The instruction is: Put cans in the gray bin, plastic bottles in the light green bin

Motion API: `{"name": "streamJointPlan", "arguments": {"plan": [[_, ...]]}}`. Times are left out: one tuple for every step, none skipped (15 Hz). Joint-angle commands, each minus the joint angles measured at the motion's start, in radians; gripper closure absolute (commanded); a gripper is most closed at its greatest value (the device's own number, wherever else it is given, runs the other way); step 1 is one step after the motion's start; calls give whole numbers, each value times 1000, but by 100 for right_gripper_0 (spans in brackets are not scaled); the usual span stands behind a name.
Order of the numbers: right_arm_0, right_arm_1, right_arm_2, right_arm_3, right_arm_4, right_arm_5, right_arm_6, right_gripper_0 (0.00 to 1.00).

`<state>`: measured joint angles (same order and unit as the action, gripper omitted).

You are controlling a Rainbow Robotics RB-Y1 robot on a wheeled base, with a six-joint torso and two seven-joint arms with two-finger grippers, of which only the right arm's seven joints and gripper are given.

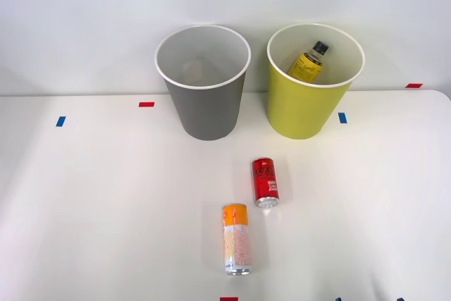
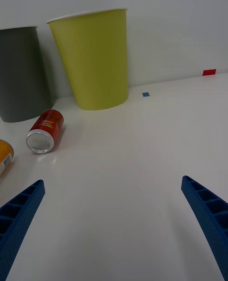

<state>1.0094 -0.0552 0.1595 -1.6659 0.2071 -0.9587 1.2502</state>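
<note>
Cans both lie on their sides on the white table [image 1: 84,195], in front of the two bins. Going left to right in the front view: gray bin [image 1: 204,96] stands upright at the back, inside not clear enough to say what it holds; orange-topped can [image 1: 237,239] lies nearest the camera, silver end toward it; red can [image 1: 265,182] lies just beyond and slightly right, apart from the orange one; light green bin [image 1: 303,103] stands upright beside the gray bin, not touching it, with the yellow-labelled plastic bottle [image 1: 309,61] leaning inside, black cap up. Small blue and red tape marks dot the table. In the wrist view the right gripper [image 2: 114,228] hangs low over bare table, blue ribbed fingers [image 2: 19,214] spread wide, nothing between them. Red can sits ahead of the gripper, off toward one finger's side, well apart; orange-topped can is cut off at the picture's edge, nearer that same finger, not touching it.
</note>
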Motion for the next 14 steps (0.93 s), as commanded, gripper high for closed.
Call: {"name": "streamJointPlan", "arguments": {"plan": [[0,0,0,0,0,0,0,0],[0,0,0,0,0,0,0,0],[0,0,0,0,0,0,0,0],[0,0,0,0,0,0,0,0],[0,0,0,0,0,0,0,0],[0,0,0,0,0,0,0,0],[0,0,0,0,0,0,0,0],[0,0,0,0,0,0,0,0],[0,0,0,0,0,0,0,0],[0,0,0,0,0,0,0,0],[0,0,0,0,0,0,0,0],[0,0,0,0,0,0,0,0],[0,0,0,0,0,0,0,0],[0,0,0,0,0,0,0,0]]}}
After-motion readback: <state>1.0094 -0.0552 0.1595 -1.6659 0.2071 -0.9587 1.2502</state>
